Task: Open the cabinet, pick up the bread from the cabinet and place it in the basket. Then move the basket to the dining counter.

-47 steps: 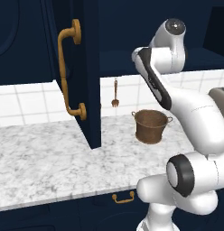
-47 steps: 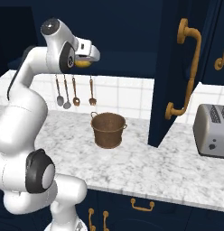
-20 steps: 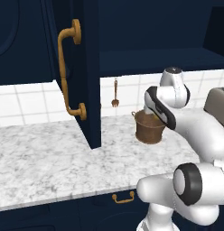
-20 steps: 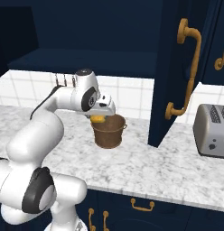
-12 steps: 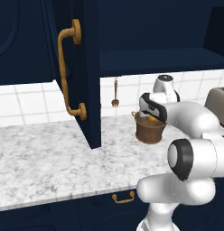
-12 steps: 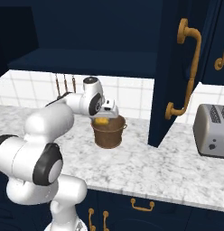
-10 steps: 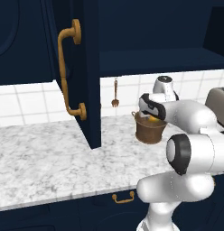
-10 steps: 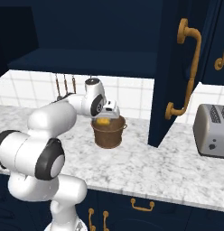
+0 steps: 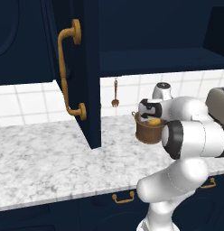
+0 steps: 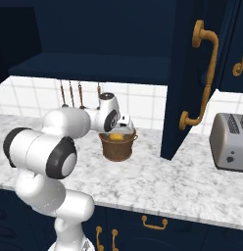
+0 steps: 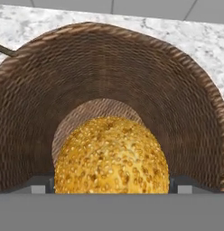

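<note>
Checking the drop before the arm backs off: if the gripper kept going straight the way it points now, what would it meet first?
The bread. It sits between the closed gripper fingertips, directly ahead, inside the basket. Past it lies the basket's woven floor; how far the bread is from that floor is unclear.

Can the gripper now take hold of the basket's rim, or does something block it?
No, the bread in its grip blocks it. The gripper is closed on the bread, right over the basket, though nothing stands around the rim.
</note>
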